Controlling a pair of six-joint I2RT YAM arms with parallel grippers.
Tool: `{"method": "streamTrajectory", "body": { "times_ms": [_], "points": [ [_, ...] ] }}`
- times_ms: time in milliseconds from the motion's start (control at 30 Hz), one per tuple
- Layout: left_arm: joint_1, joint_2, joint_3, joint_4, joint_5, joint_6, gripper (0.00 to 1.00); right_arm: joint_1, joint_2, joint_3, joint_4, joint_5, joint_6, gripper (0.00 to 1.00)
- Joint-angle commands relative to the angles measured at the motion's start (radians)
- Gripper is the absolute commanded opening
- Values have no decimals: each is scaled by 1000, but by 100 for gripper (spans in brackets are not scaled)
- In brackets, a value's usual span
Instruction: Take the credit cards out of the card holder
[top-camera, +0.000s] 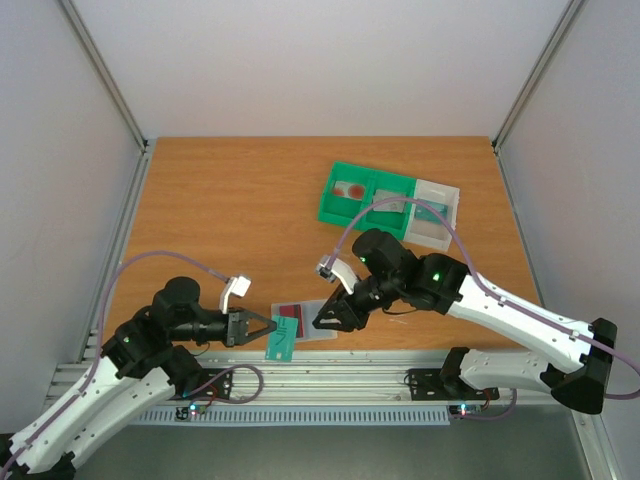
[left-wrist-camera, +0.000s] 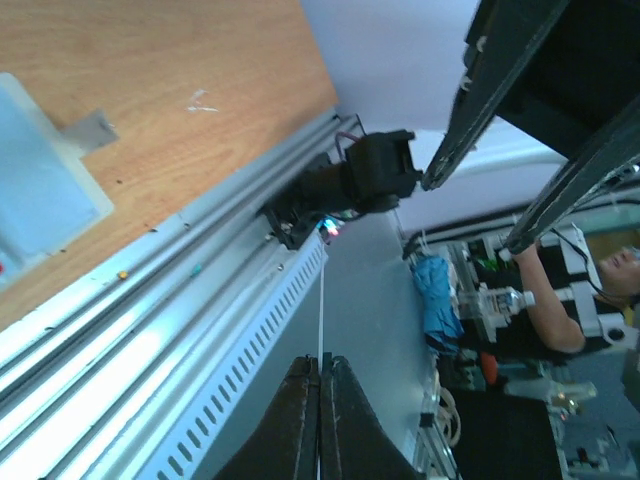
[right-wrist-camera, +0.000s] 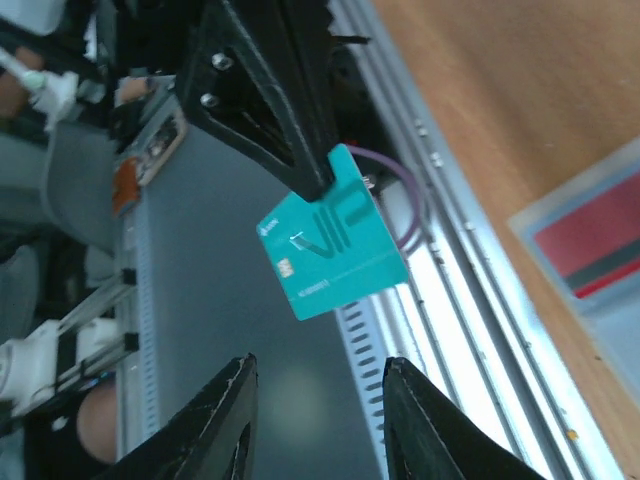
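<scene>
My left gripper (top-camera: 270, 329) is shut on the teal card (top-camera: 281, 341) and holds it over the table's front rail. In the left wrist view the card (left-wrist-camera: 321, 310) shows edge-on as a thin line between the closed fingers (left-wrist-camera: 300, 420). The translucent card holder (top-camera: 318, 322) lies flat by the front edge with a red-marked card (top-camera: 291, 312) in it. My right gripper (top-camera: 324, 321) is open and empty over the holder's right part. In the right wrist view the right gripper (right-wrist-camera: 315, 395) faces the teal card (right-wrist-camera: 335, 240), with the holder (right-wrist-camera: 590, 245) at the right. A greyish card shows in the green bin's right compartment.
A green two-compartment bin (top-camera: 365, 195) and a white tray (top-camera: 436, 211) stand at the back right. The metal rail (top-camera: 330, 372) runs along the table's front edge. The holder's tab (left-wrist-camera: 92, 130) shows in the left wrist view.
</scene>
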Motion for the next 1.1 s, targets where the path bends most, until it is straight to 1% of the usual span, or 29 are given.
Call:
{"method": "streamTrajectory", "body": {
  "times_ms": [0, 167, 400, 467, 567, 600, 667, 700, 733, 800, 833, 867, 933, 1000, 1067],
  "points": [
    [0, 5, 18, 97, 149, 21, 0, -4, 57, 40, -25, -155, -4, 36],
    [0, 45, 11, 160, 187, 19, 0, -3, 122, 65, -25, -223, -4, 36],
    [-1, 98, -14, 271, 248, 22, 1, -3, 175, 98, -66, -228, -34, 28],
    [0, 113, -11, 279, 253, 32, 0, -3, 179, 93, -58, -245, -34, 21],
    [0, 131, -12, 281, 261, 50, 0, -3, 174, 77, -40, -258, -31, 4],
    [-1, 133, -12, 275, 256, 56, 1, -3, 169, 71, -32, -253, -28, 1],
    [0, 137, -9, 256, 238, 74, 1, -3, 155, 56, -10, -242, -12, 1],
    [0, 137, -3, 246, 227, 79, 2, -6, 150, 49, 1, -239, -5, 1],
    [0, 136, 4, 228, 214, 82, 7, -7, 147, 41, 14, -238, 6, 1],
    [0, 125, 23, 195, 179, 95, 22, -12, 149, 25, 41, -234, 26, 1],
    [0, 117, 35, 166, 143, 100, 34, -14, 150, 17, 55, -228, 36, 1],
    [0, 107, 49, 127, 92, 114, 49, -17, 150, 8, 67, -218, 46, 1],
    [0, 87, 83, 25, -37, 137, 67, -34, 143, -6, 86, -191, 68, 1],
    [0, 69, 103, -33, -147, 159, 76, -67, 128, -21, 99, -148, 93, 1],
    [0, 60, 113, -55, -223, 163, 86, -126, 105, -39, 114, -118, 128, 1]
  ]
}}
